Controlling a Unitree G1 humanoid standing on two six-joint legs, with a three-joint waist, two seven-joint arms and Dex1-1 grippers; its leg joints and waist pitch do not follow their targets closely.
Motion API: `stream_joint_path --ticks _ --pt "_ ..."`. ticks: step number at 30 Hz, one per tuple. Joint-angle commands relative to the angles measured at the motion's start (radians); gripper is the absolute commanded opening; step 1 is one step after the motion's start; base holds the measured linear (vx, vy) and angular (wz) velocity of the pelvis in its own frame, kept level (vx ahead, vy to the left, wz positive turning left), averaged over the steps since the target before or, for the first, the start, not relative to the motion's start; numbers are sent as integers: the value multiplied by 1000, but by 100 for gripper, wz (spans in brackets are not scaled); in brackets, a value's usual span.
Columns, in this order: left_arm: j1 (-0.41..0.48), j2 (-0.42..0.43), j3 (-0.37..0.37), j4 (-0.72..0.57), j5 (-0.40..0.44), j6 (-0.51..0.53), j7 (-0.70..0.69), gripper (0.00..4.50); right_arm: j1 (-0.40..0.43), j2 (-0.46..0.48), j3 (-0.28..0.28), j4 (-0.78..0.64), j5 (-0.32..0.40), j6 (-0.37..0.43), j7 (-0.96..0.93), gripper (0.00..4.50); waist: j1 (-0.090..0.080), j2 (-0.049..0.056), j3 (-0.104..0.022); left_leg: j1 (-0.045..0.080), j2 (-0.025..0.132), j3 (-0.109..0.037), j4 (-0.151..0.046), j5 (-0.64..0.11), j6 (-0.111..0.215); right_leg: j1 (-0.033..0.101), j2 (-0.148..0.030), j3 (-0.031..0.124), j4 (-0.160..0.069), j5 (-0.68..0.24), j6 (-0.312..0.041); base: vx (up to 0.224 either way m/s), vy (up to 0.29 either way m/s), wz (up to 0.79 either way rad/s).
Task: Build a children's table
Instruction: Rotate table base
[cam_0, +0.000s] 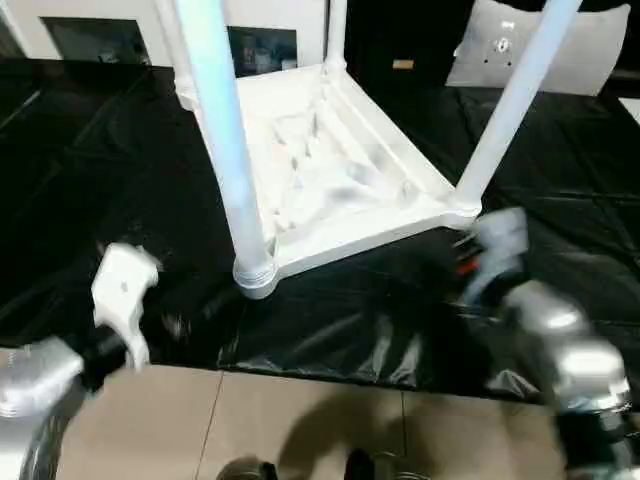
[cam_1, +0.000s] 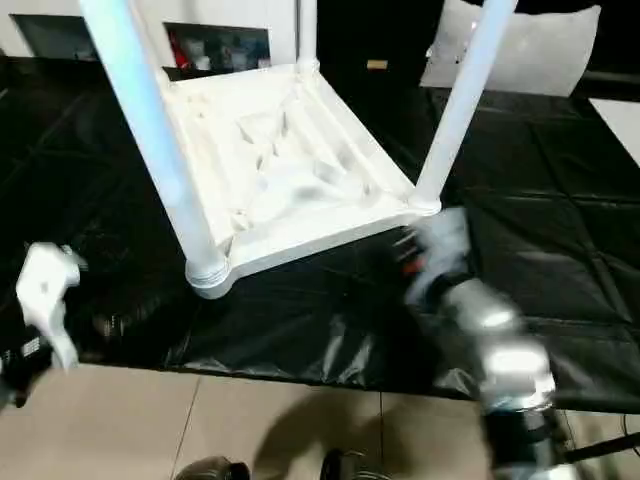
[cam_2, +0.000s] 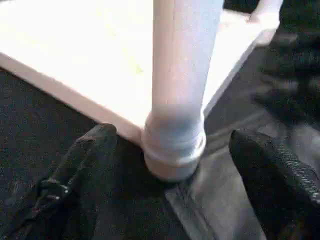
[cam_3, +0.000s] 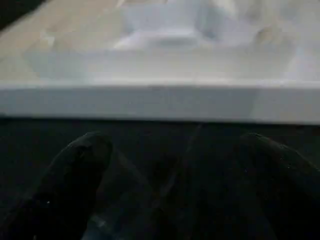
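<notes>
Children's table (cam_0: 330, 170) upside down on black-covered tabletop (cam_0: 90, 150), near front edge, legs up. Left tool (cam_2: 170, 165) spread wide, straddling near-corner leg (cam_2: 182, 60) untouched. Right tool (cam_3: 175, 165) open, facing table rim, apart.

you're looking down at a black plastic sheet (cam_0: 90, 150) spread over the work surface, creased and glossy where the room light catches it. its near edge gives way to beige floor tiles (cam_0: 300, 420) with thin grout lines. behind it stands white furniture with dark glass panels (cam_0: 262, 48), and a white cushion-like shape (cam_1: 530, 50) sits farther right.
</notes>
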Motion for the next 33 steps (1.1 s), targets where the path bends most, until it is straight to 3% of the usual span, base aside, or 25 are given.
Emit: stream_joint_path --ticks 1,3,4,5,7,11,12,15,18,21,23,25,29,33 --pt "-41 -7 -22 36 -24 4 9 431 -9 10 17 -2 -26 23 -30 450 1 9 -65 0 112 -55 -81 -66 85 59 -132 107 -81 -292 -105 0 0 0" --pt "-63 -6 -35 58 -13 -3 12 440 -18 17 20 9 -32 31 -44 450 0 11 -67 2 112 -56 -81 -60 84 57 -129 107 -78 -278 -105 0 0 0" --pt "-151 -14 -77 153 18 -33 14 446 -54 55 25 63 -62 42 -104 450 -1 11 -67 2 110 -57 -81 -57 81 57 -130 106 -78 -277 -103 0 0 0" --pt "-151 -14 -77 153 18 -33 14 446 -54 55 25 63 -62 42 -104 450 -1 11 -67 2 110 -57 -81 -57 81 57 -130 106 -78 -277 -103 0 0 0" --pt "-204 -36 -87 195 7 -32 12 446 -76 77 33 103 -76 45 -130 450 1 12 -71 1 110 -56 -78 -50 65 63 -137 108 -75 -264 -109 0 0 0" --pt "-279 -75 -110 253 -41 -29 -18 446 -127 113 42 199 -97 11 -166 450 1 12 -76 -3 112 -55 -76 -17 66 66 -141 110 -68 -211 -131 0 0 0" --pt "-295 -85 -123 265 -63 -23 -34 446 -147 122 41 232 -103 -1 -176 450 2 18 -77 -3 115 -57 -75 -7 67 67 -142 110 -61 -186 -143 0 0 0" --pt "-306 -95 -142 271 -85 -19 -54 446 -175 134 33 275 -109 -19 -191 450 0 14 -78 -1 114 -53 -74 -3 72 66 -141 111 -59 -166 -155 0 0 0" --pt "-266 -100 -192 194 -162 49 -121 446 -213 149 26 327 -118 -40 -204 450 2 13 -81 0 118 -52 -74 5 67 68 -142 111 -55 -168 -163 0 0 0" --pt "-218 -99 -231 110 -224 110 -139 446 -217 150 27 331 -121 -51 -201 450 -6 7 -83 -10 120 -55 -74 11 72 76 -144 111 -47 -142 -168 0 0 0" --pt "-201 -97 -253 80 -247 129 -143 446 -217 149 28 334 -124 -57 -200 450 -14 9 -83 -7 120 -55 -74 9 74 73 -142 111 -48 -142 -171 0 0 0" --pt "-192 -105 -291 51 -256 143 -138 446 -217 144 29 338 -130 -66 -198 450 -26 5 -82 -9 116 -53 -75 -12 73 75 -140 112 -53 -170 -170 0 0 0" --pt "-195 -126 -330 21 -266 167 -128 446 -220 138 29 344 -145 -76 -201 450 -40 1 -79 -12 108 -51 -72 -64 62 78 -139 109 -71 -291 -133 0 0 0" --pt "-208 -148 -363 22 -246 162 -105 446 -212 129 31 327 -154 -72 -195 450 -40 1 -82 -1 102 -48 -67 -102 48 68 -134 106 -87 -394 -95 0 0 0"
